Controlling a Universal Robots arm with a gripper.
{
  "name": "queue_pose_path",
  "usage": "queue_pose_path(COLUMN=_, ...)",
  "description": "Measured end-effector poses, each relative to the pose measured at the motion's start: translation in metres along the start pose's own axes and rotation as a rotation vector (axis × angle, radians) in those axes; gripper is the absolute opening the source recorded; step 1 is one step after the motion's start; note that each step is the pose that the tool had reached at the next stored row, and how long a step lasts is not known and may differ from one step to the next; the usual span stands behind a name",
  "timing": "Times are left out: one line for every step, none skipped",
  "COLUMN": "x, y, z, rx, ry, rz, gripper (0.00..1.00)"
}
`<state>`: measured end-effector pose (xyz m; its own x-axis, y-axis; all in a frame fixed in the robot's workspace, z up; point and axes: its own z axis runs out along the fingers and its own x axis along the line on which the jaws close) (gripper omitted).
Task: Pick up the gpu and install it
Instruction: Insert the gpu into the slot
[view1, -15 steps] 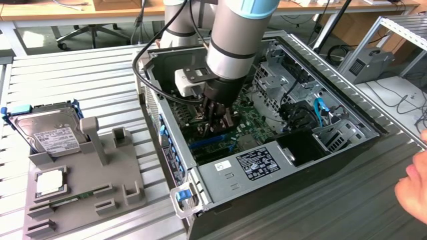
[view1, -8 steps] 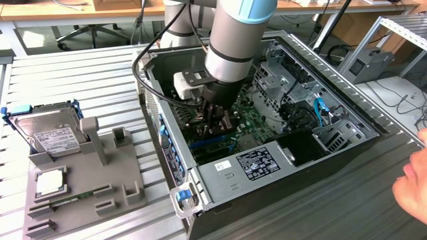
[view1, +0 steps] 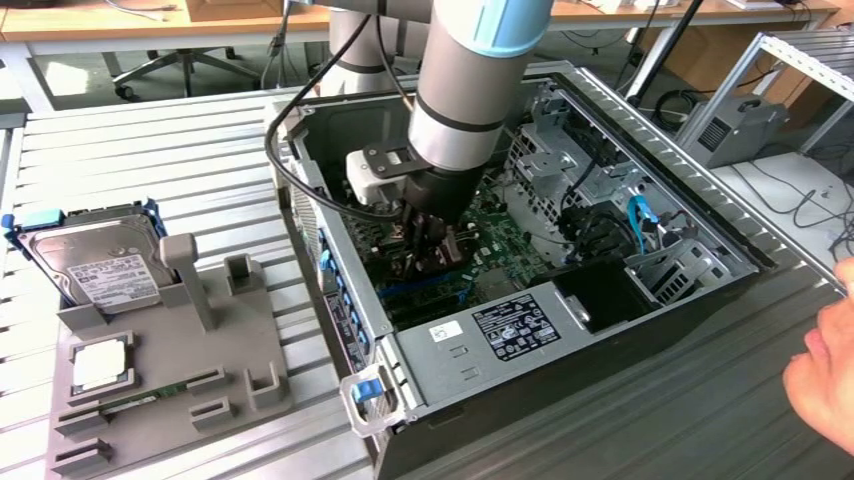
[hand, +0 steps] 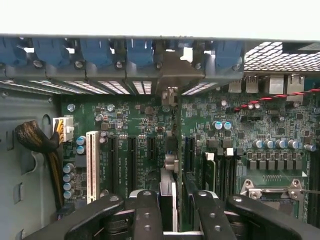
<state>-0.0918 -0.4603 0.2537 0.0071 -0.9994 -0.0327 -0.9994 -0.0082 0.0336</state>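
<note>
My gripper (view1: 434, 245) is down inside the open computer case (view1: 441, 400), low over the green motherboard (view1: 501, 240). It is shut on the gpu (hand: 170, 165), which the wrist view shows edge-on as a thin upright card between the two black fingers (hand: 145, 210). The card's silver end bracket (hand: 172, 70) reaches the row of rear slot openings with blue clips (hand: 95, 52). Its lower edge runs along the black expansion slots (hand: 131, 160) of the motherboard (hand: 130, 125); whether it sits in a slot I cannot tell.
A silver hard drive in a blue frame (view1: 87, 260) leans on a grey fixture (view1: 174, 330) at the exterior view's left, with a processor chip (view1: 100, 365) and a memory strip (view1: 147, 395). A person's hand (view1: 821, 370) is at the right edge. Cables (hand: 35, 140) lie beside the board.
</note>
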Motion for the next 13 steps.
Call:
queue_pose_path(x=0.0, y=0.0001, z=0.0006, rx=0.0, ry=0.0, rz=0.0, gripper=0.29)
queue_pose_path(x=0.0001, y=0.0001, z=0.0009, rx=-0.0001, ry=0.0001, rz=0.0, gripper=0.29)
queue_pose_path(x=0.0001, y=0.0001, z=0.0011, rx=-0.0001, ry=0.0001, rz=0.0, gripper=0.29)
queue_pose_path(x=0.0001, y=0.0001, z=0.0013, rx=-0.0001, ry=0.0, rz=0.0, gripper=0.29)
queue_pose_path(x=0.0001, y=0.0001, z=0.0016, rx=0.0, ry=0.0, rz=0.0, gripper=0.29)
queue_pose_path(x=0.0001, y=0.0001, z=0.002, rx=0.0001, ry=-0.0001, rz=0.0, gripper=0.29)
queue_pose_path(x=-0.0001, y=-0.0001, z=0.0031, rx=0.001, ry=-0.0016, rz=0.0, gripper=0.29)
queue_pose_path(x=0.0, y=0.0, z=0.0033, rx=0.0005, ry=-0.001, rz=0.0, gripper=0.29)
queue_pose_path(x=0.0001, y=0.0, z=0.0032, rx=0.0002, ry=-0.0004, rz=0.0, gripper=0.29)
queue_pose_path(x=0.0001, y=0.0001, z=0.0032, rx=0.0, ry=-0.0001, rz=0.0, gripper=0.29)
queue_pose_path(x=0.0001, y=0.0001, z=0.0032, rx=0.0, ry=0.0, rz=0.0, gripper=0.29)
queue_pose_path(x=0.0001, y=0.0001, z=0.0032, rx=0.0, ry=-0.0001, rz=0.0, gripper=0.29)
queue_pose_path(x=0.0001, y=0.0001, z=0.0033, rx=0.0, ry=-0.0001, rz=0.0, gripper=0.29)
